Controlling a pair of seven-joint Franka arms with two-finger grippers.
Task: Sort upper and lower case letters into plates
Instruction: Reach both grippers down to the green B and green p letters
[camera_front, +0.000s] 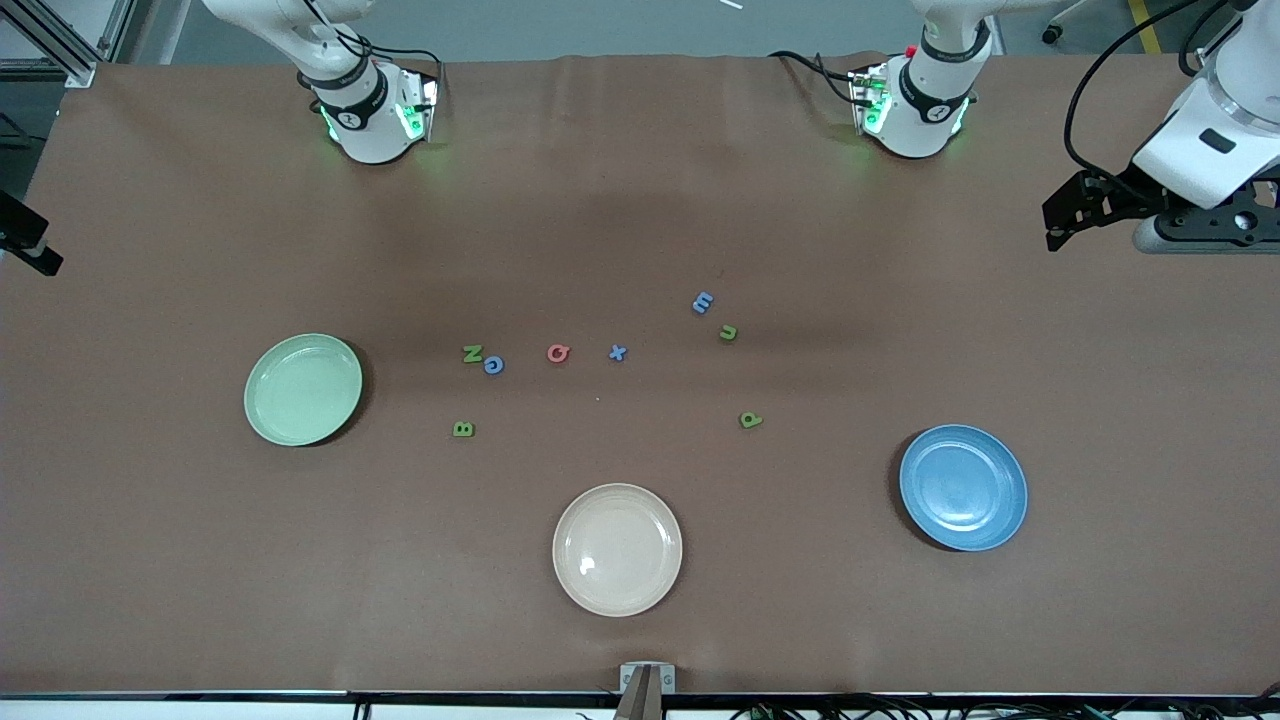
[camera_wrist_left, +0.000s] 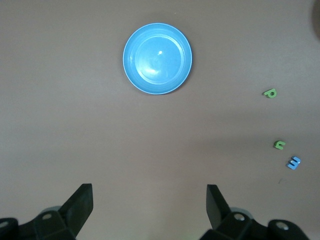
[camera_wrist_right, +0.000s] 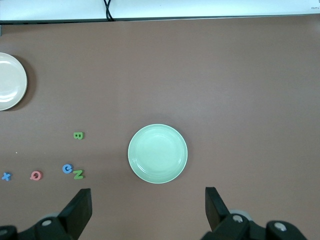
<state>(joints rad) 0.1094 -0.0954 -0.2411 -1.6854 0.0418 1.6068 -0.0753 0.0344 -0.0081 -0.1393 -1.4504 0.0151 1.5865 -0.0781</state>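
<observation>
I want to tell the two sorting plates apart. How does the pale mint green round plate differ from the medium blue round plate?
The pale mint green round plate is light green; the medium blue round plate is blue. The green plate lies toward the right arm's end of the table, the blue plate toward the left arm's end. The blue plate is nearer to the front camera than the green plate. Both are shallow, look equal in size, and hold no letters.
</observation>
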